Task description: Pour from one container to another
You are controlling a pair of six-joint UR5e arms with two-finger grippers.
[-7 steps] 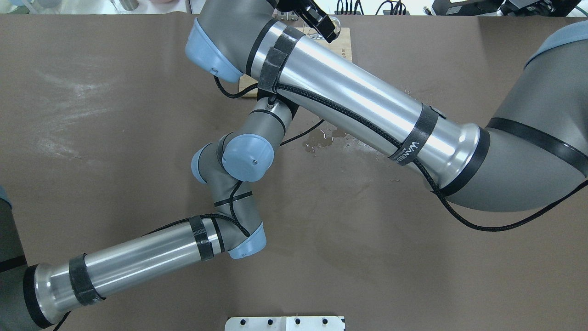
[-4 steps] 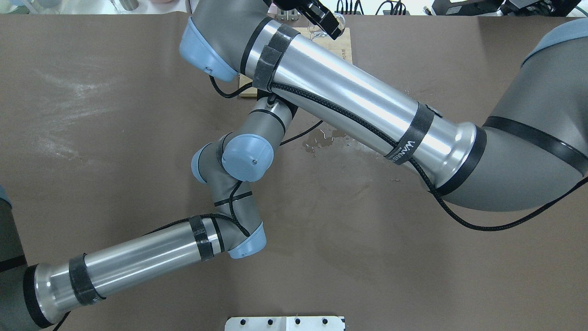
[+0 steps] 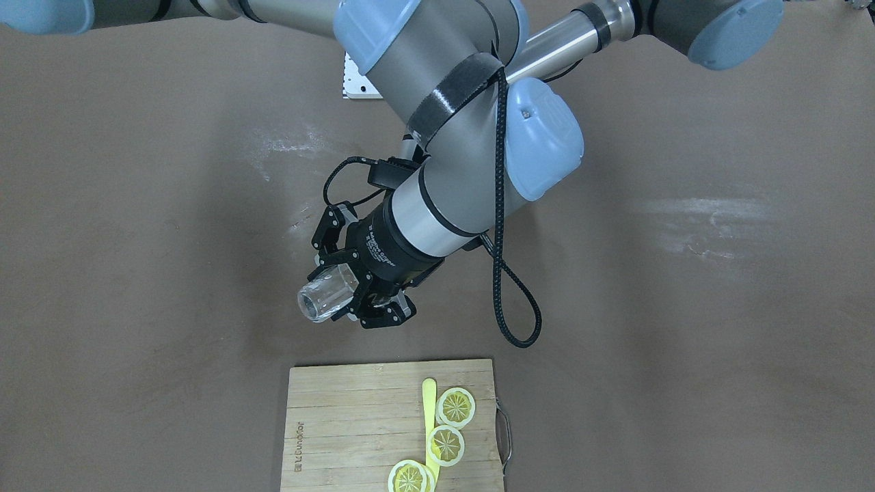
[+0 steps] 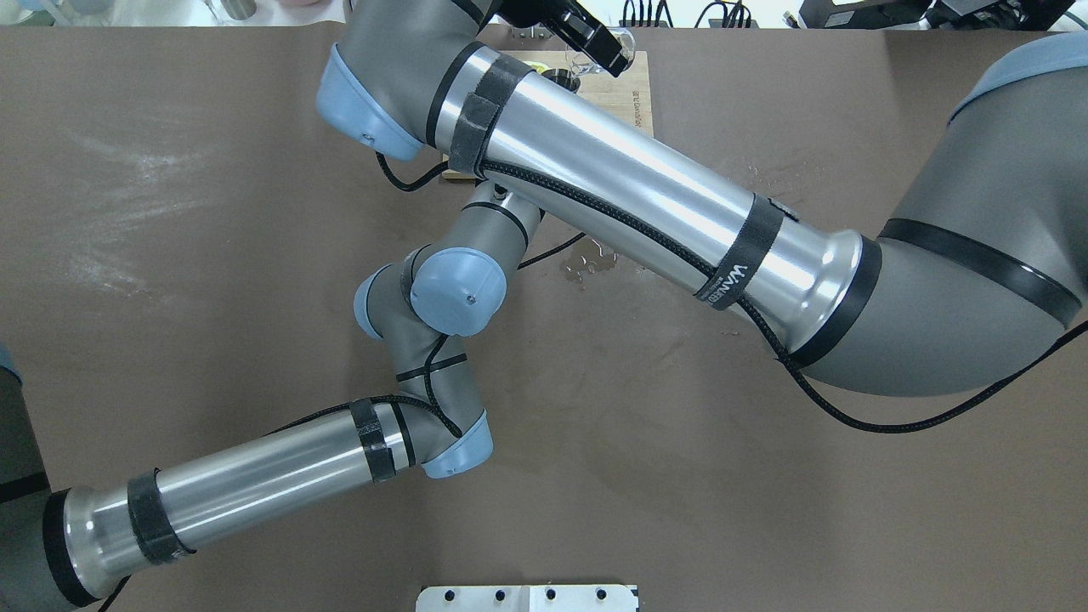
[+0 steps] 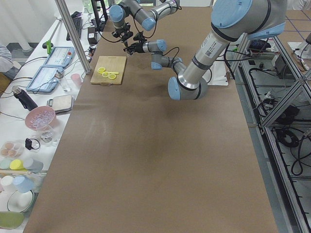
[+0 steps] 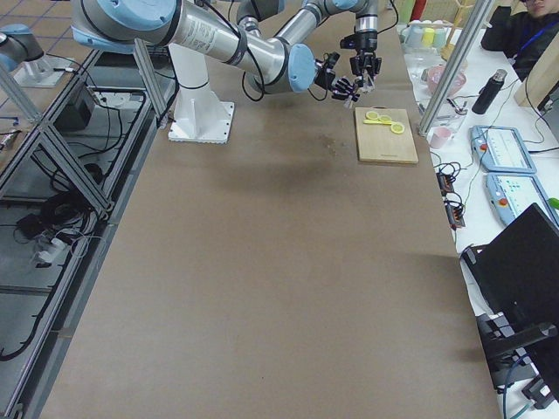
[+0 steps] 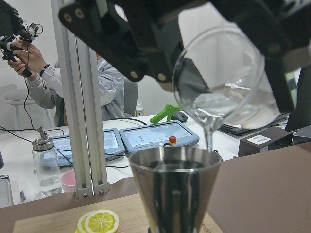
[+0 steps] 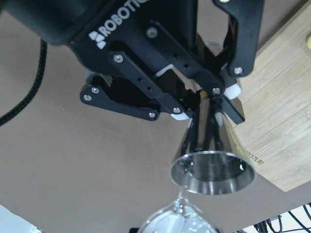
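Since right arm (image 4: 637,187) shifted, cup (image 7: 218,82) pouring into jigger (image 7: 175,189)

One clear glass cup (image 3: 325,294), one silvery steel hourglass jigger (image 7: 175,194), and one bamboo cutting board (image 3: 342,424) carrying three yellow lemon slices (image 3: 456,407) and one yellow stick (image 3: 428,396).

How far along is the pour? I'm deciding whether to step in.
Done: the right gripper grips the glass cup, tilted over the jigger, which the left gripper holds by its waist. In hand: a thin clear stream falls from the lip into the jigger. Left: liquid shows in the cup, so finish, then right it.
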